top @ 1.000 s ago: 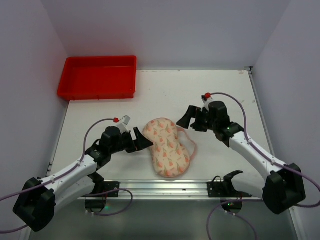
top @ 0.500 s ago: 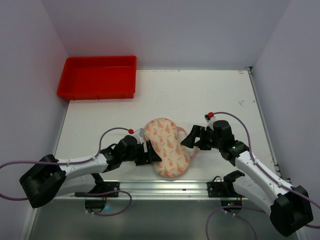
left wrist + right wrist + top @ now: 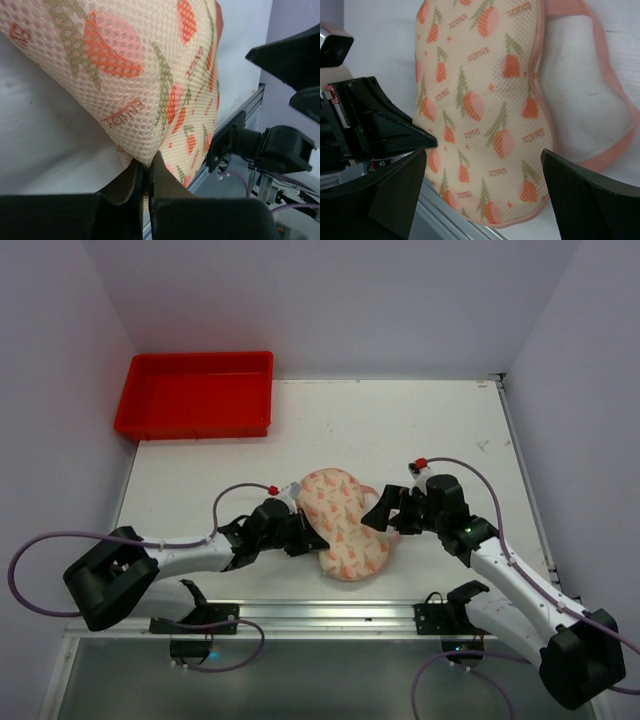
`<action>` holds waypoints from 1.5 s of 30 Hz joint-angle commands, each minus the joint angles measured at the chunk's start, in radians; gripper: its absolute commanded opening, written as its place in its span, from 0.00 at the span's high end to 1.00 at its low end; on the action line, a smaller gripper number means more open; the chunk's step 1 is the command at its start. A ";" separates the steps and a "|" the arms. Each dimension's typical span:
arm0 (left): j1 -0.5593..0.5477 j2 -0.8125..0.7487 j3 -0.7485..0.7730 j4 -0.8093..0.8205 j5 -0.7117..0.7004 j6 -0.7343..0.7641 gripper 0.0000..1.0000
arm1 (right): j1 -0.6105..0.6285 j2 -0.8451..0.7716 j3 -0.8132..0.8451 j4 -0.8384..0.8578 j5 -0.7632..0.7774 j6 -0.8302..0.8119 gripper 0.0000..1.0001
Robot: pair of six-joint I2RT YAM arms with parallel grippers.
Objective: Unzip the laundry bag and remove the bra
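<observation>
The laundry bag (image 3: 342,525) is a cream, peanut-shaped mesh pouch with an orange print, lying near the table's front edge. My left gripper (image 3: 310,540) is shut on the pouch's left edge, and the left wrist view shows the mesh (image 3: 150,90) pinched between the closed jaws (image 3: 147,167). My right gripper (image 3: 384,515) hangs open over the pouch's right side, and in its wrist view the printed fabric (image 3: 485,100) lies between the spread fingers (image 3: 482,152). A pink loop strap (image 3: 615,105) curves off the pouch's side. The bra is hidden.
A red plastic tray (image 3: 195,395) stands at the back left corner. A metal rail (image 3: 330,615) runs along the near edge just in front of the pouch. Grey walls close in the left, back and right sides.
My left gripper moved right to the pouch's edge and shut on it. The pouch has shifted and bunched slightly. My right gripper came down and toward the front edge to the pouch, still open.
</observation>
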 commanded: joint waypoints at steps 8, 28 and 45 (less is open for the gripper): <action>-0.005 0.196 0.263 0.065 -0.168 -0.196 1.00 | 0.062 -0.119 0.023 0.017 0.119 -0.014 0.08; 0.020 0.257 0.424 -0.221 -0.323 -0.461 1.00 | 0.543 0.161 -0.005 0.229 0.668 0.143 0.42; 0.034 0.214 0.448 -0.254 -0.304 -0.480 1.00 | 0.614 0.350 0.096 0.285 0.876 0.212 0.57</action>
